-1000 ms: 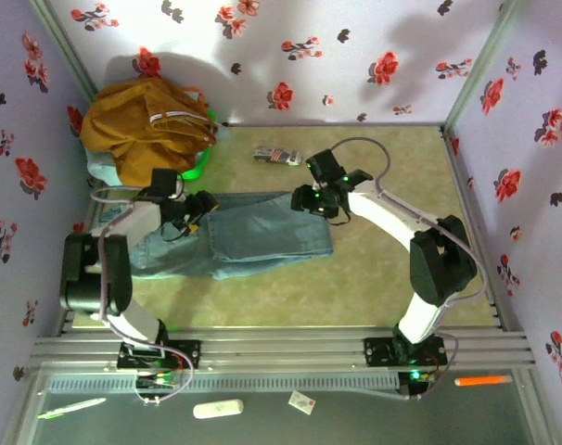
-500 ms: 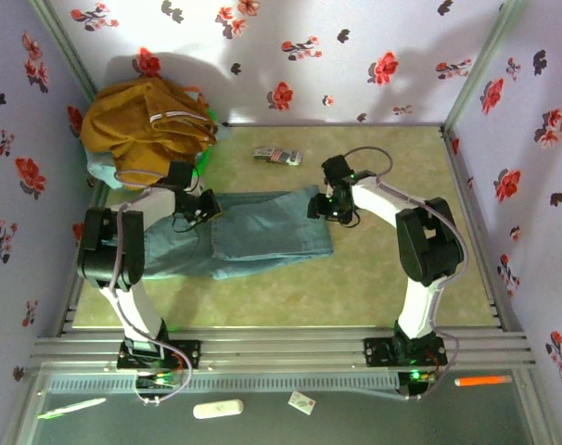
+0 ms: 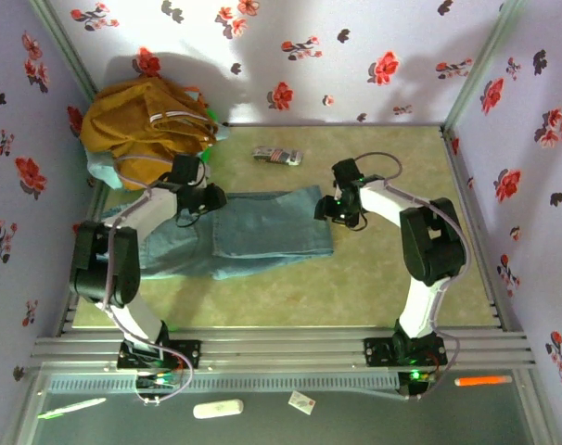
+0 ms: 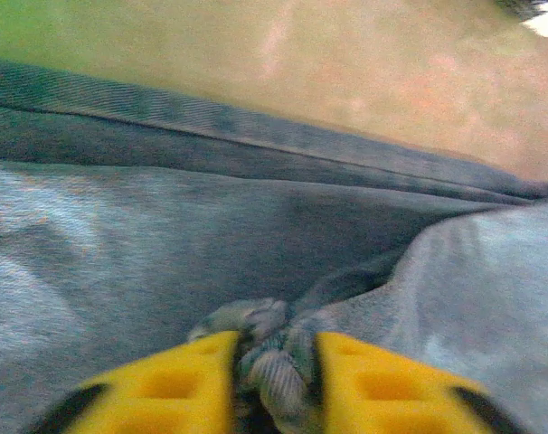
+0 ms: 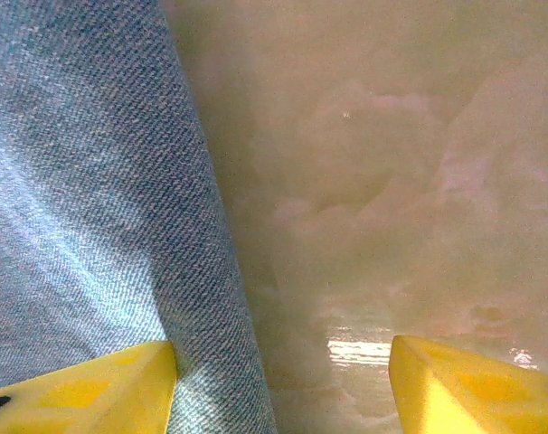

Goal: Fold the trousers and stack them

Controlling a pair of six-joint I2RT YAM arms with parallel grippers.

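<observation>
Shifted out along the trousers (image 3: 253,232): pinching denim in the left gripper (image 4: 276,348), spreading the right gripper (image 5: 281,348) astride the edge, apparently readying a fold.

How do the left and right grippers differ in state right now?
Left gripper: jaws nearly together, pinching a bunch of the trousers. Right gripper: jaws wide apart, gripping nothing; the denim edge lies by one finger, with bare table across the rest of the gap. From above, the left sits at the trousers' far edge, the right at their right-hand end. Shared: yellow fingers, both at the denim.
</observation>
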